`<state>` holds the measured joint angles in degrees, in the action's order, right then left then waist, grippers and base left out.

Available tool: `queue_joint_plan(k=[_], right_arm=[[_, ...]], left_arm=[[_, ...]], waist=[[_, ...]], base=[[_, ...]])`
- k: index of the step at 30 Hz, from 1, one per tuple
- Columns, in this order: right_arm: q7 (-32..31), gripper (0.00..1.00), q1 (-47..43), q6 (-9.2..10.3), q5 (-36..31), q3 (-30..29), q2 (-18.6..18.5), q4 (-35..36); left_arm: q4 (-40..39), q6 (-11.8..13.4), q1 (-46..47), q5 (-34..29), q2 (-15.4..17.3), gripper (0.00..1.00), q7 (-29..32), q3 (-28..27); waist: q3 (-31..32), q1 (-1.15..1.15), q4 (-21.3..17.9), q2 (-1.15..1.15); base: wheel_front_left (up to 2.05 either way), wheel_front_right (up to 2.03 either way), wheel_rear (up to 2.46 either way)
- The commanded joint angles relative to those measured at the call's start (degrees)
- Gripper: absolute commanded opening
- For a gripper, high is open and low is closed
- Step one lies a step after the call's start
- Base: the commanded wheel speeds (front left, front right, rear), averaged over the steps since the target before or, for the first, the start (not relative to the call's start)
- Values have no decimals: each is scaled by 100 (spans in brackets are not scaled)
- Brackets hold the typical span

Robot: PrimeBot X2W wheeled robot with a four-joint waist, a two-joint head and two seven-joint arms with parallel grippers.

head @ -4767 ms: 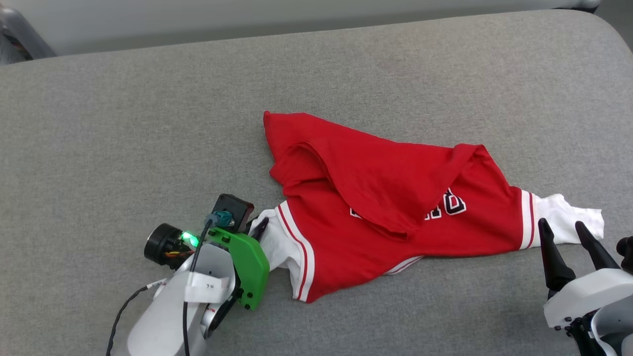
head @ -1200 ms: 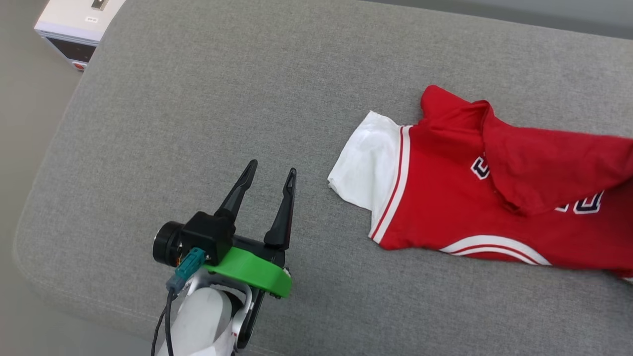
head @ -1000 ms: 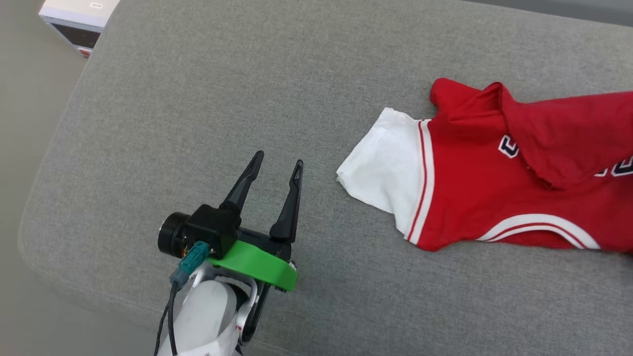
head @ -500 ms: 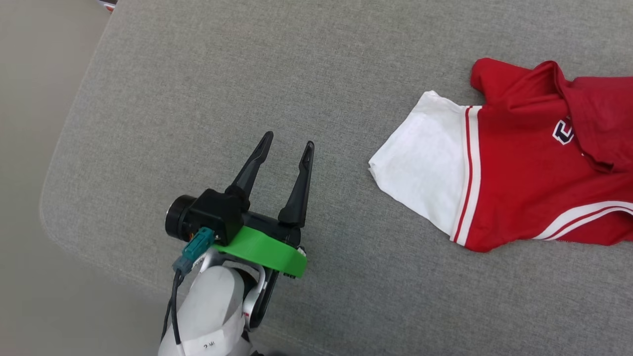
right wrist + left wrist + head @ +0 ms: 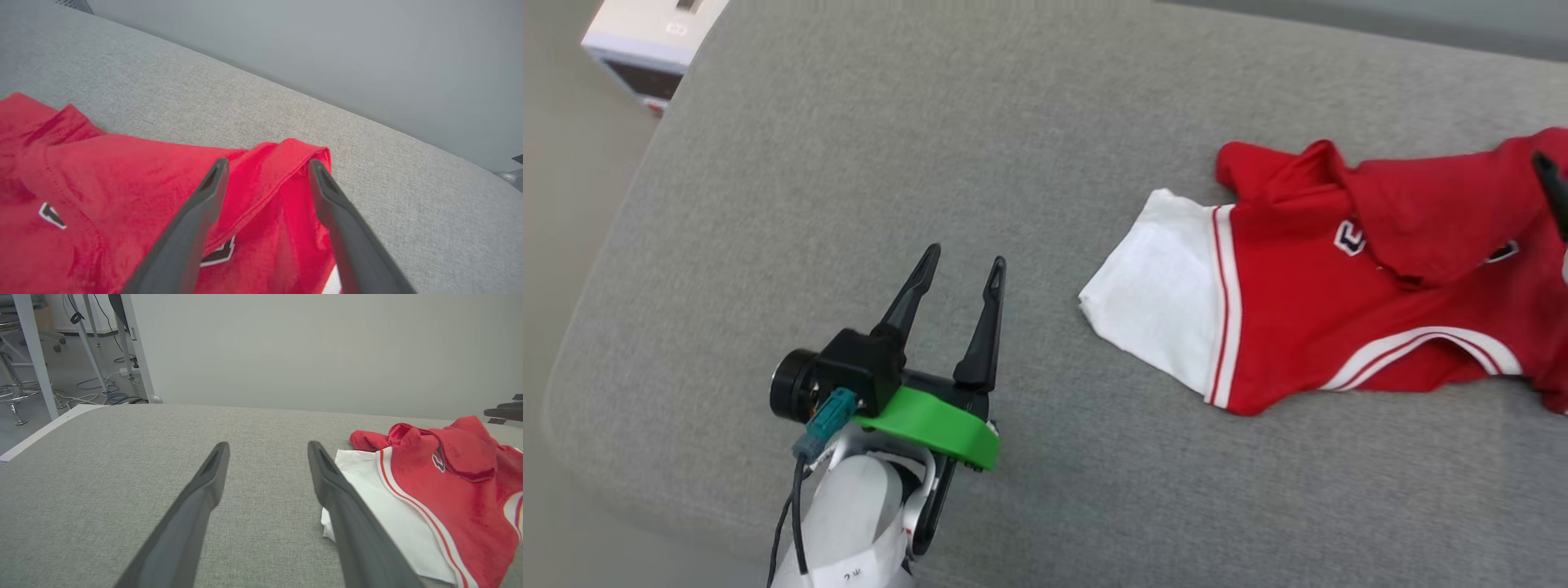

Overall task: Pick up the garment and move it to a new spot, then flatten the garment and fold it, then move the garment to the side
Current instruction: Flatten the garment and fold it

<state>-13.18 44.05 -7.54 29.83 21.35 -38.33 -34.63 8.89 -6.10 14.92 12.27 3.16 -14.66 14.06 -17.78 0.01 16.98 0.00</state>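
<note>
The garment (image 5: 1339, 310) lies crumpled on the grey cushioned surface (image 5: 931, 122), a red jersey with a white sleeve (image 5: 1160, 286) pointing left and a red flap folded over its lettering. My left gripper (image 5: 964, 257) is open and empty, apart from the sleeve on its right. In the left wrist view, the left gripper (image 5: 267, 445) has the garment (image 5: 441, 486) to its right. My right gripper (image 5: 268, 163) is open above the garment (image 5: 122, 183), a folded red hem (image 5: 294, 157) between its fingers. One right fingertip (image 5: 1553, 192) shows at the head view's right edge.
A white box (image 5: 645, 37) sits on the floor beyond the cushion's far left corner. The rounded left edge (image 5: 580, 310) of the cushion drops to the floor. Metal stand legs and cables (image 5: 81, 355) stand at the far left. A grey wall (image 5: 327, 49) runs behind the cushion.
The head camera has swung, shifting the whole picture. The right gripper has stayed open and its fingertip now shows over the garment. The left gripper has opened and risen.
</note>
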Motion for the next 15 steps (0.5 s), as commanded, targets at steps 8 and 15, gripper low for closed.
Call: queue_joint_plan(k=[8,15], right_arm=[[1257,100,-1418,5,283,-556,254,1087],[2097,100,-2765,5,-262,-1501,951,2045]], left_arm=[[-19,-92,-381,27,-28,100,-34,-325],[-77,-116,-604,141,-28,100,-34,-437]], waist=[[990,-1,-1005,0],[1141,-1,-1265,0]], base=[[0,0,0],[0,0,0]])
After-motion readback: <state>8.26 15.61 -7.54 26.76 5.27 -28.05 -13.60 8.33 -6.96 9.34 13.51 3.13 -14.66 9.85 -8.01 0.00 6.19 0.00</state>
